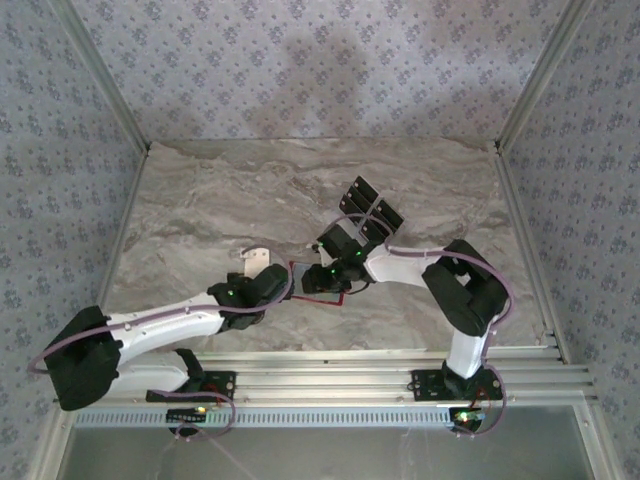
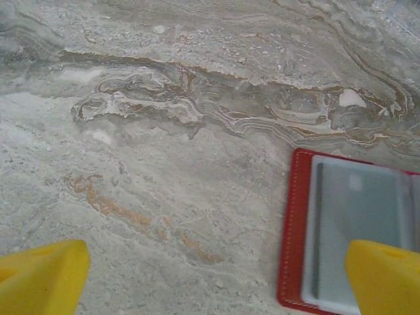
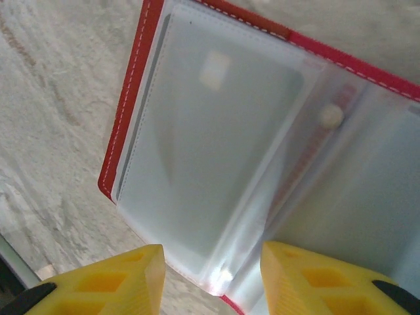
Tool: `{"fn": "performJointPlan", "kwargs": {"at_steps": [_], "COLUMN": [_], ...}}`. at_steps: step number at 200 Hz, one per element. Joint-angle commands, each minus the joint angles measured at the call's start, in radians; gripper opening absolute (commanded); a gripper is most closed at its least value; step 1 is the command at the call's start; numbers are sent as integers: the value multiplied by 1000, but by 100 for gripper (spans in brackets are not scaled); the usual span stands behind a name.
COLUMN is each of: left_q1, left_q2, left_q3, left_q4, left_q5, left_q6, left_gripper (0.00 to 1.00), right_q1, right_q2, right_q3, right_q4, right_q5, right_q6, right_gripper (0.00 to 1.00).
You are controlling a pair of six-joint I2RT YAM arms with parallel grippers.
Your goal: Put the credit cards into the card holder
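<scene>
Nearest you, your left tool (image 2: 215, 266) hangs just above the table (image 2: 164, 164) with its yellow fingers (image 2: 39, 279) spread as wide as they go and nothing between them. Its right finger sits over the near left corner of the holder (image 2: 341, 230); whether it touches, you cannot tell.

Just beyond and to the right, the holder (image 1: 300, 278) lies open flat on the table, about midway between the arms. Its red edge faces your left tool and its pale inside faces up.

Your right tool (image 3: 211, 266) hovers over the holder's near edge, pointing down at the clear sleeves (image 3: 216, 131). Its fingers (image 3: 105, 282) stand partly apart. The fold of a sleeve lies in the gap, but nothing is pinched that you can see.

Through the left sleeve you see a grey rounded shape with a small pale square near its top; you cannot tell whether it is a card. A pale stud (image 3: 331, 116) sits on the middle strip, to the right of that sleeve.

From above, a small pale flat piece (image 1: 258, 258) shows as part of your left tool (image 1: 262, 288).

Farthest out, the cards (image 1: 370, 210) lie fanned in a black cluster on the table, beyond your right tool (image 1: 325, 275) and apart from the holder.
</scene>
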Motion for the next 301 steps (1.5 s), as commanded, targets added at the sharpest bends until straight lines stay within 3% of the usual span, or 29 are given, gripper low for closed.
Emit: {"fn": "performJointPlan", "kwargs": {"at_steps": [1, 36, 56, 77, 118, 162, 260, 301], "left_q1": [4, 4, 8, 16, 27, 32, 33, 33], "left_q2": [13, 41, 53, 72, 95, 110, 131, 138], "left_q3": [31, 43, 52, 66, 72, 80, 86, 90], "left_q4": [11, 16, 14, 7, 9, 7, 7, 10], "left_q5": [9, 22, 33, 51, 68, 82, 85, 85], "left_q6": [20, 28, 40, 46, 46, 52, 49, 48], "left_gripper": [100, 100, 100, 100, 100, 100, 100, 100], "right_q1": [-33, -73, -134, -204, -254, -271, -263, -258], "right_q2": [-35, -113, -169, -188, -156, -70, 74, 101], "right_q3": [-2, 98, 175, 286, 391, 441, 474, 479], "right_q4": [-93, -134, -217, -355, -534, -584, -611, -611], "right_q5": [9, -91, -68, 40, 413, 564, 665, 643], "right_q6": [-60, -132, -177, -237, -385, -467, -512, -517], "right_gripper": [46, 46, 46, 46, 45, 39, 34, 33]}}
